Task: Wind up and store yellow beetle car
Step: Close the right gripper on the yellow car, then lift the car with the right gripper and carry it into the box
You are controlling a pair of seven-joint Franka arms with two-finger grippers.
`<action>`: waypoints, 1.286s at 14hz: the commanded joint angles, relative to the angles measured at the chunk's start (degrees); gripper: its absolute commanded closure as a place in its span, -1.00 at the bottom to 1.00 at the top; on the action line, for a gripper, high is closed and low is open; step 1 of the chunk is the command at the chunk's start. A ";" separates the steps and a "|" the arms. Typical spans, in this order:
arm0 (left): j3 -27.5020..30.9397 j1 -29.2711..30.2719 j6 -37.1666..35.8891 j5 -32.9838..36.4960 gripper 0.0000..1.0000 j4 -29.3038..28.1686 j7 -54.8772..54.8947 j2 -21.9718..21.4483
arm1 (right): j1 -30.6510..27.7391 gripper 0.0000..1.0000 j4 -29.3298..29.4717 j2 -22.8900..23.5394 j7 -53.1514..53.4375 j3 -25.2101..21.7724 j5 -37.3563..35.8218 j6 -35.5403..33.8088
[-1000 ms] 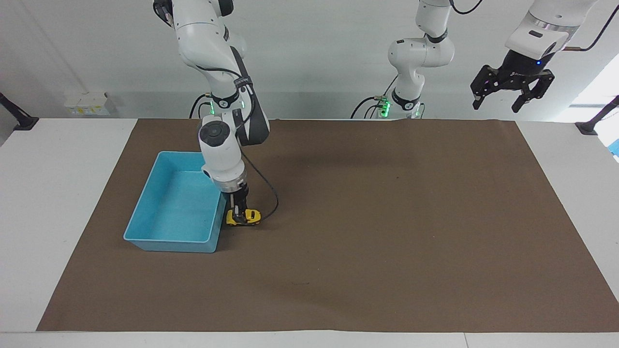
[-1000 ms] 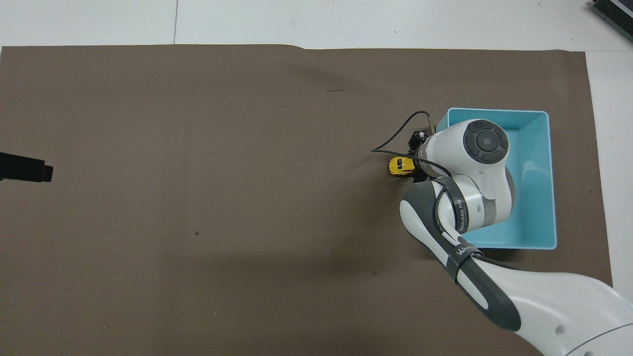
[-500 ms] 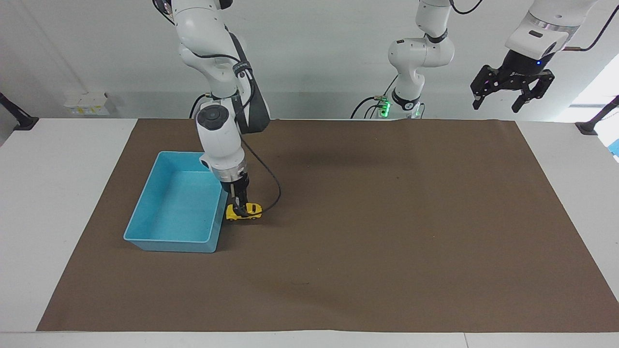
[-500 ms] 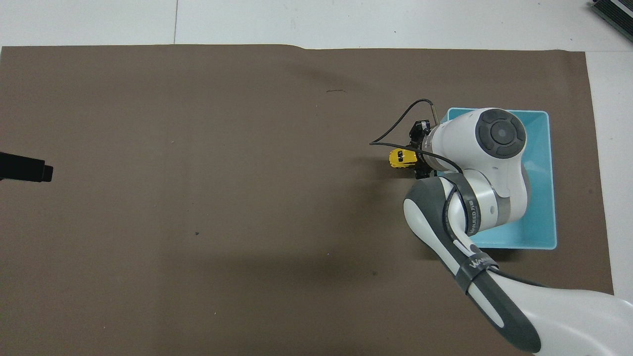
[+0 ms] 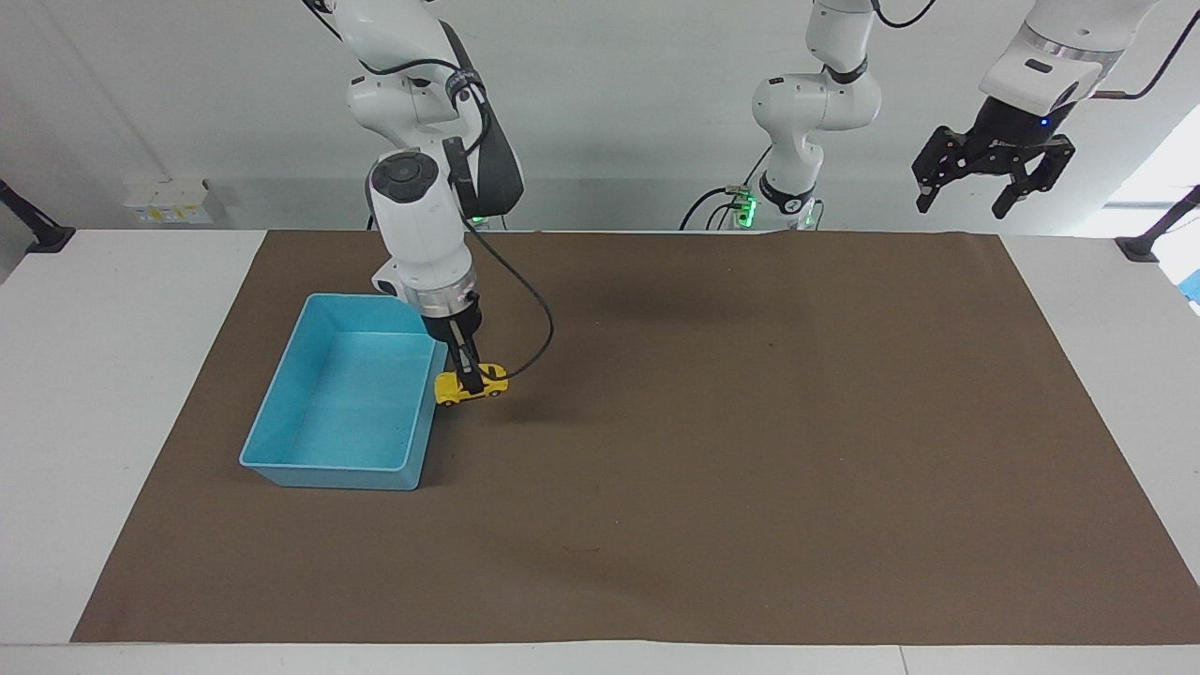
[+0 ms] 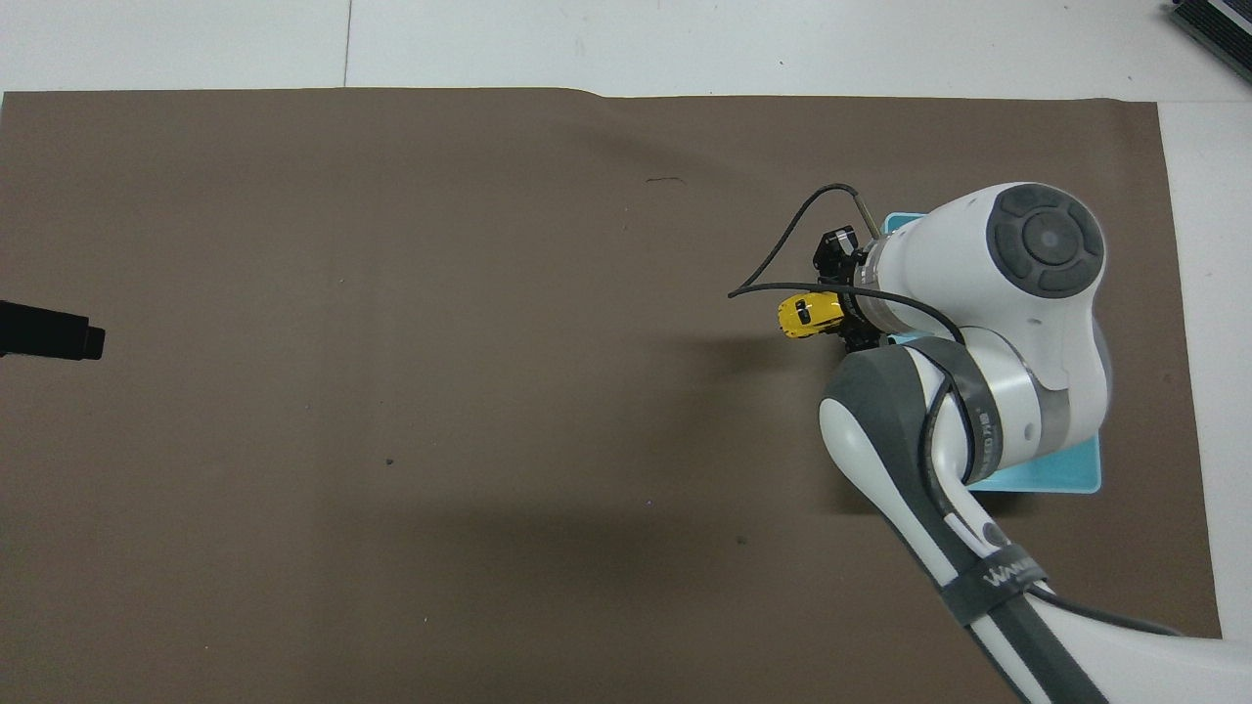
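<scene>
1. Car (image 5: 472,383) up off the mat, pinched in the right gripper (image 5: 466,373), tilted a little, hanging just beside the bin's rim on the side toward the left arm's end.
2. Yellow body, dark windows, roof showing from overhead (image 6: 811,316); wheels clear of the mat (image 5: 712,450), shadow lying underneath.
3. Right gripper clamped tight across the car's body, fingers pointing straight down, wrist directly above; black cable looping out from the wrist toward the table's middle.
4. Bin (image 5: 281,450) light blue, rectangular, sitting on the mat at the right arm's end, nothing visible inside; from overhead mostly hidden under the right arm, only corners showing (image 6: 1061,477).
5. Right arm coming in over the bin's robot-side corner, elbow high.
6. Left gripper (image 5: 992,192) parked high at the left arm's end, above the mat's edge about halfway along that end, fingers spread wide, holding nothing; left arm waiting.
7. From overhead, only a dark tip of the left gripper (image 6: 59,332) poking in at the edge.
</scene>
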 commanded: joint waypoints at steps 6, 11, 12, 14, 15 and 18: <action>-0.12 0.41 -0.61 -0.26 -1.00 -0.63 0.04 -0.87 | -2.75 1.00 -0.28 -4.31 -26.92 -0.16 4.99 -6.19; -0.12 0.41 -0.61 -0.26 -1.00 -0.63 0.04 -0.87 | -6.34 1.00 -0.28 -6.78 -49.93 -0.25 4.99 -13.22; -0.12 0.41 -0.61 -0.26 -1.00 -0.72 0.04 -0.87 | -7.66 1.00 -0.28 -7.04 -55.11 -0.25 4.99 -14.01; -0.12 0.41 -0.61 -0.26 -1.00 -0.72 0.04 -0.87 | -10.12 1.00 -0.45 -7.13 -65.40 -0.34 4.99 -14.37; -0.12 0.41 -0.61 -0.26 -1.00 -0.63 0.04 -0.87 | -11.96 1.00 -0.45 -7.13 -69.71 -0.34 4.99 -14.37; -0.12 0.41 -0.61 -0.26 -1.00 -0.63 0.04 -0.87 | -15.83 1.00 -0.80 -7.13 -78.96 -0.42 4.29 -14.37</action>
